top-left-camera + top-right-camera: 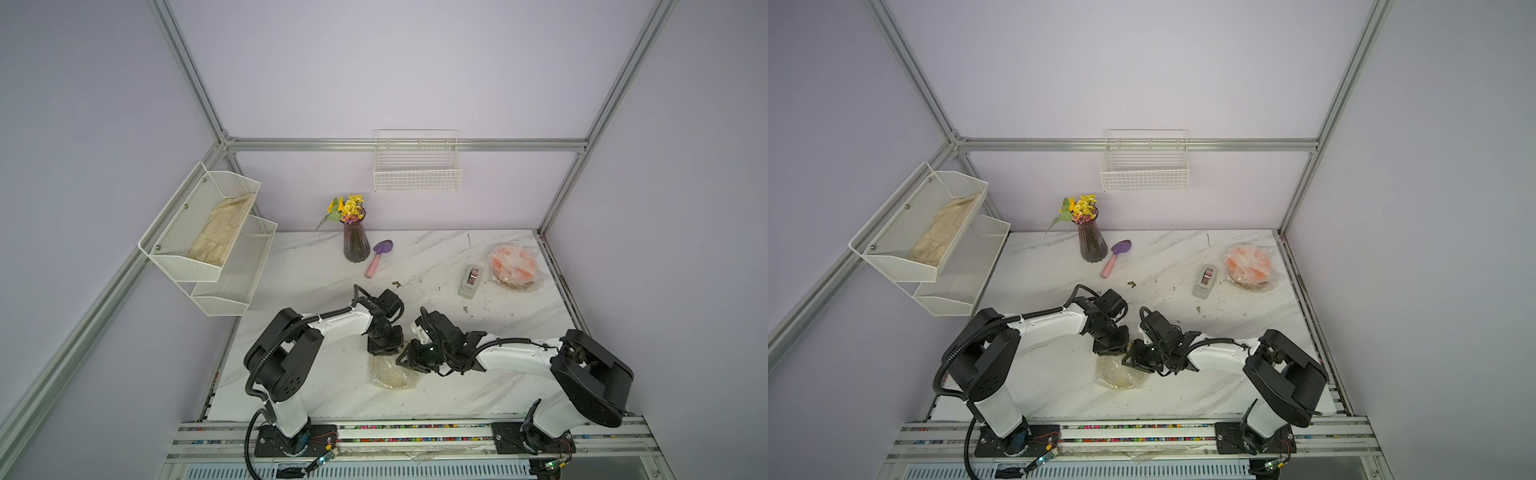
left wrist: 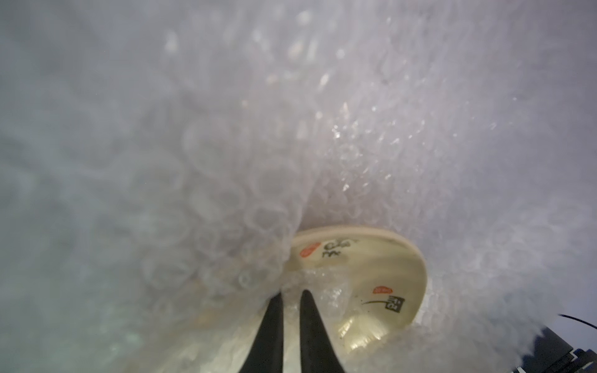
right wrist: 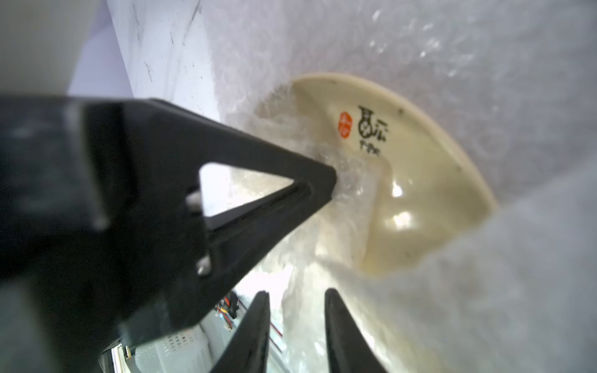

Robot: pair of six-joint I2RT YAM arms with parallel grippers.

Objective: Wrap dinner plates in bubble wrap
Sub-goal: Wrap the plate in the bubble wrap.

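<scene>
Cream plate (image 3: pixel 420 161) sits front-centre on table (image 1: pixel 457 395), in wrap (image 2: pixel 226 161). My L gripper (image 2: pixel 292 292) pinches wrap at plate's middle to pin folds down; R gripper (image 3: pixel 296 290) jaws apart, clamping nothing, free to tuck.

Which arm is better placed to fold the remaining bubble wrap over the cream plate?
Probably right: the right hand is open beside the loose bubble wrap; the left hand pinches a fold onto the cream plate.

Left end effector (image 2: pixel 292 292) pinched (right (image 3: pixel 296 292) parted)
</scene>
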